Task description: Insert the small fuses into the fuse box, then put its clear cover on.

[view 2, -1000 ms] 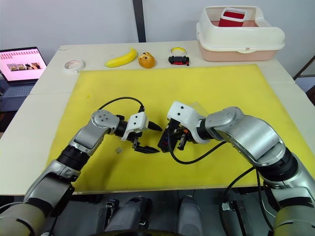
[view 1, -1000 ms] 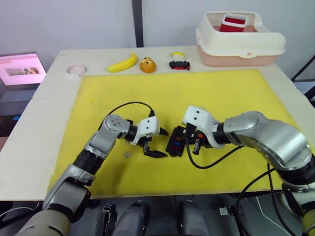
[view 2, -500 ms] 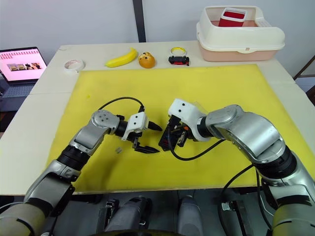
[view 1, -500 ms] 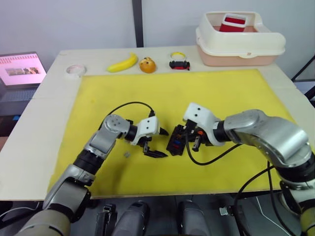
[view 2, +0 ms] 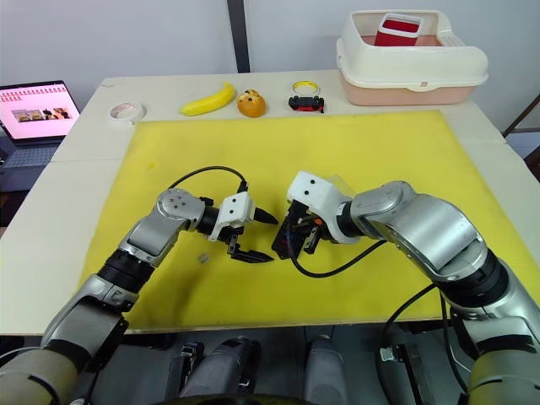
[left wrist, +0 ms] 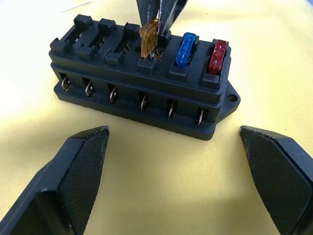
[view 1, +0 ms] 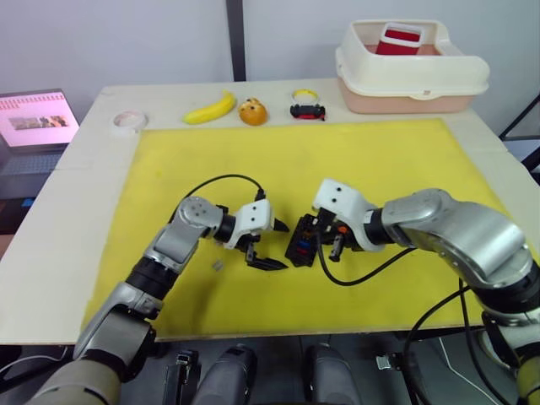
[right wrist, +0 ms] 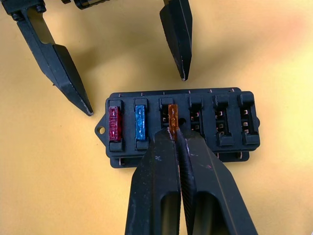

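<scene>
The black fuse box [view 1: 301, 244] lies on the yellow mat [view 1: 380, 169], between my two grippers. A red fuse [right wrist: 114, 123] and a blue fuse [right wrist: 140, 122] sit in its first two slots. My right gripper [right wrist: 172, 136] is shut on an orange fuse [left wrist: 148, 41] that is held at the top of the third slot, not yet seated. My left gripper [view 1: 281, 246] stands open just left of the box, its fingers [left wrist: 80, 161] apart and touching nothing. A tiny grey fuse [view 1: 217, 265] lies loose on the mat under my left forearm. The clear cover shows partly on the mat just behind my right gripper.
A cream tub [view 1: 413, 80] holding a red item stands at the back right. Along the table's far edge lie a banana [view 1: 211, 108], a small orange object [view 1: 252, 111], a black-and-red piece with a yellow ring [view 1: 307, 108] and a tape roll [view 1: 129, 121]. A laptop [view 1: 34, 122] sits far left.
</scene>
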Tool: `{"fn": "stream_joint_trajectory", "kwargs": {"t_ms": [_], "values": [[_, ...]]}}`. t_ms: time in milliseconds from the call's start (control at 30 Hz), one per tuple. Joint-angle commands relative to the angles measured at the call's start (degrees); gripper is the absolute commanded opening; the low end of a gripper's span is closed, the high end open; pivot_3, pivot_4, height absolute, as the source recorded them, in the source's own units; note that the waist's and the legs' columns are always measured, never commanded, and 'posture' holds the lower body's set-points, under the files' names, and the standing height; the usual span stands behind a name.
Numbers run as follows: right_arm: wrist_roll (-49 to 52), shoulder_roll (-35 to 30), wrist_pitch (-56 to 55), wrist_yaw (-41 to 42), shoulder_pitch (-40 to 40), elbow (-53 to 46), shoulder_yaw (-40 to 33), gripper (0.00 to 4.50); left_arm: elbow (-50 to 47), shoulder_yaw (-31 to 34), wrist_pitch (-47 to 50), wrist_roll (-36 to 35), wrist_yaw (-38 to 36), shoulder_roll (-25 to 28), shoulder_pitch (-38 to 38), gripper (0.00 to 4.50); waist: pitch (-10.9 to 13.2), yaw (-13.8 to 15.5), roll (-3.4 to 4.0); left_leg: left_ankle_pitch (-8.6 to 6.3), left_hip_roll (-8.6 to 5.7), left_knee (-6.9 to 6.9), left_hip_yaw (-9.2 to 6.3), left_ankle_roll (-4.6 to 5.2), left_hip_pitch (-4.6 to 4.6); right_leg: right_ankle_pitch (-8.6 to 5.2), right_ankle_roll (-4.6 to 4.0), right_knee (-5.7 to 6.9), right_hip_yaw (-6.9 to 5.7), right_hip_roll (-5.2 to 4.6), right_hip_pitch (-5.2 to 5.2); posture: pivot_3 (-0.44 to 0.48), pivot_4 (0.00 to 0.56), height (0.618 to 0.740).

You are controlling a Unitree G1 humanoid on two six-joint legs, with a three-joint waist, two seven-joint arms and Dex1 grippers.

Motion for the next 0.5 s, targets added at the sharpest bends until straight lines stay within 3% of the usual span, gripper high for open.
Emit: {"fn": "stream_joint_trajectory", "kwargs": {"t_ms": [33,500], "values": [[-0.05,-1.17,-0.23,0.76,-0.96,-0.55,0.89,0.06,-1.88,0.85,-0.33,-0.61,0.18,0.17,-0.32,4.5,0.0,0.01,0.0,0.0,0.0,0.0,0.0,0.0,0.0,0.0,0.0,0.0,0.0,0.0,0.0,0.0,0.15,0.74],[0.08,-4.07,-1.36,4.62,-4.18,-0.15,3.68,0.06,-3.1,0.53,0.04,-0.66,1.21,-0.76,0.16,4.5,0.0,0.01,0.0,0.0,0.0,0.0,0.0,0.0,0.0,0.0,0.0,-0.01,0.0,0.0,0.0,0.0,0.15,0.74]]}}
